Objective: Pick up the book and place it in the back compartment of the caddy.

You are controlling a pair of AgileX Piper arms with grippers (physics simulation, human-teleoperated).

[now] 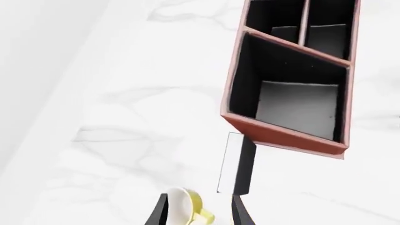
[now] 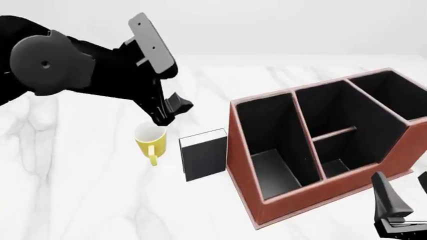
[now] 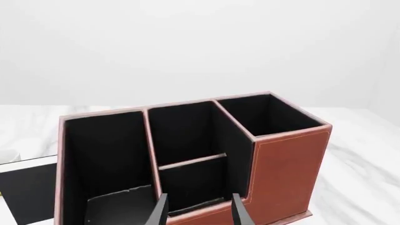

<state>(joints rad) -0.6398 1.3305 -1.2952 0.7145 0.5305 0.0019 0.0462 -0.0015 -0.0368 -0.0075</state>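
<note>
Book (image 2: 204, 158) stood upright at frame centre, touching caddy (image 2: 320, 150), beside mug (image 2: 151, 140) | left gripper (image 2: 172, 109) nearer, jaws apart, hovering above-left; book lay lower right of it | right gripper (image 3: 198, 211) apart, low right corner.

A black book (image 2: 205, 157) with white page edges, a yellow mug (image 2: 151, 140) and a reddish-brown, black-lined caddy (image 2: 248, 165) are seen on grey-veined white marble (image 2: 80, 200).

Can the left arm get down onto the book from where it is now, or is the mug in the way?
Probably yes. The left end effector hangs open above the mug, and the book stands upright just beyond, its top uncovered. The caddy wall sits close beside it, so room there looks tight.
</note>
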